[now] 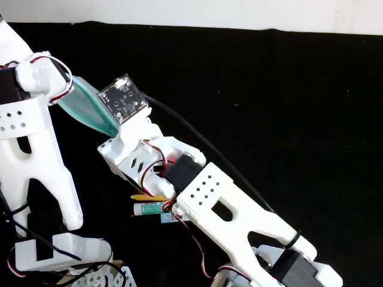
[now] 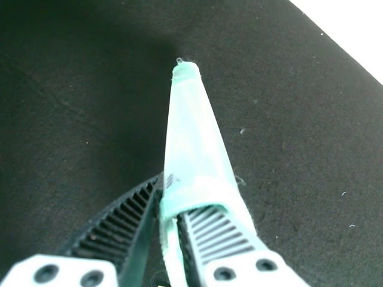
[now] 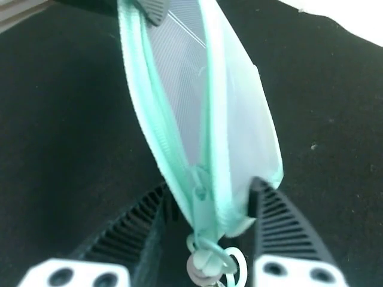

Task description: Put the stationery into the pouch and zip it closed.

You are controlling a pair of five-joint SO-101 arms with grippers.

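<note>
Pouch (image 1: 88, 110) first: the mint mesh bag hangs above the rear left part of the black table (image 1: 299, 107), strung between my two arms. The left gripper (image 2: 170, 200) is clamped tight on one end. The right gripper (image 3: 209, 188) has its jaws spread to either side of the other end, where the zip slider (image 3: 198, 192) sits, and I see no pinch there. The zip tapes part above the slider, so I judge the mouth open. A yellow stick (image 1: 148, 196) and a teal-and-white tube (image 1: 149, 208) lie on the table toward the front edge, partly beneath the right arm. By my reading nothing is packed yet, so loading and zipping are both left.
</note>
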